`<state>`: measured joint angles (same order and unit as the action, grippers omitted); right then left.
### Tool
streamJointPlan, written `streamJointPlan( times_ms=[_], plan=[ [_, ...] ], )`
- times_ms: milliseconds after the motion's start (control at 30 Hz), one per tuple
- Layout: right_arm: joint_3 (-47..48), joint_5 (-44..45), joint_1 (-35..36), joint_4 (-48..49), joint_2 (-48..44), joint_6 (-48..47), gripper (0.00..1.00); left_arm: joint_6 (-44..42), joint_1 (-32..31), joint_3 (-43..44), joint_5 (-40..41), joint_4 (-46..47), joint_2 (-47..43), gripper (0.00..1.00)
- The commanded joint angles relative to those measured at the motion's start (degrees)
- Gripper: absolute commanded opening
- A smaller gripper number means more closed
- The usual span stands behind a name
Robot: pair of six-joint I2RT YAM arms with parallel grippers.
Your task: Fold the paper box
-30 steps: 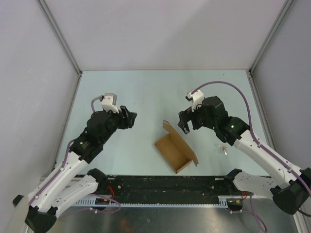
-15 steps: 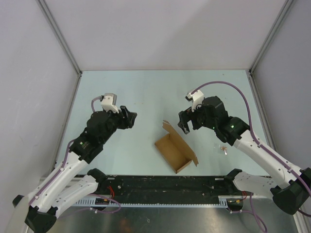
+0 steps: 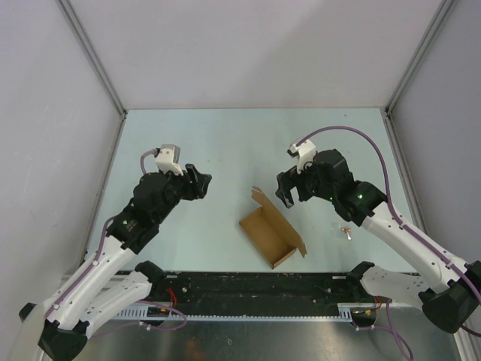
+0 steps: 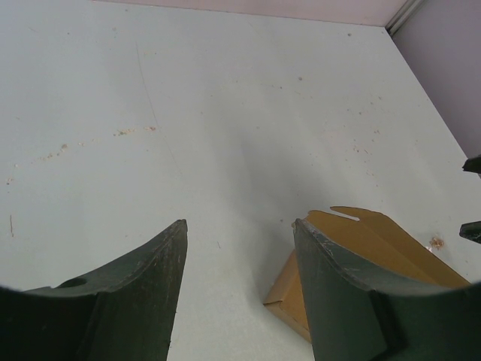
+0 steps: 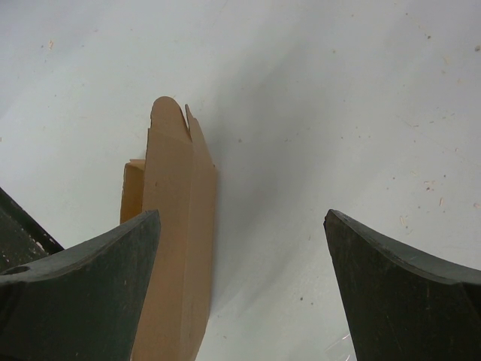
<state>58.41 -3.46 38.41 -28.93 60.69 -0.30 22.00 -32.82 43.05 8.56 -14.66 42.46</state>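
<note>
Zero motion vs. 1 s ago: both arms, both end effectors and paper box (image 3: 272, 237) all in same spots.

L side: left end effector (image 3: 199, 180) hovering over table (image 3: 225, 143), fingers (image 4: 143, 293) about half spread, holding nothing, touching nothing. Via left wrist cam: bare table and a corner of box in gap between fingers; box ahead and to right of it, partly hidden behind right finger, clear of it.

R side: right end effector (image 3: 284, 192) spread wide, empty. Via right wrist cam: box ahead-left of it, lower part hidden behind left finger (image 5: 90, 278), rounded tab pointing away. Contact w/ that finger: can't tell from wrist cam; gap visible from top cam.

Box flat on table between the two end effectors, much closer to right one, just off its tips toward arm bases; well apart from left one. Partly folded: open tray shape w/ raised walls, one flap up at corner nearest right end effector, another at opposite end.

Also small scrap (image 3: 346, 230) on table, on far side of right end effector from box, beside right forearm.
</note>
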Motion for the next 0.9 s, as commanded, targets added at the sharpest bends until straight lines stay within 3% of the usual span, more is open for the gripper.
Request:
streamJointPlan(
  times_ms=[0,300,867],
  plan=[
    [2.4,-0.1,0.1,0.2,-1.4,-0.9,0.96,-0.1,0.3,0.1,-1.0,1.0,-0.7,0.64],
    [2.5,-1.3,0.1,-0.1,-0.9,-3.2,0.96,-0.2,0.3,-0.1,-0.6,1.0,-0.4,0.65],
    [2.6,-15.9,0.7,-1.2,1.0,-3.5,0.95,0.1,0.3,-0.6,-0.9,1.0,-1.5,0.65]
  ],
)
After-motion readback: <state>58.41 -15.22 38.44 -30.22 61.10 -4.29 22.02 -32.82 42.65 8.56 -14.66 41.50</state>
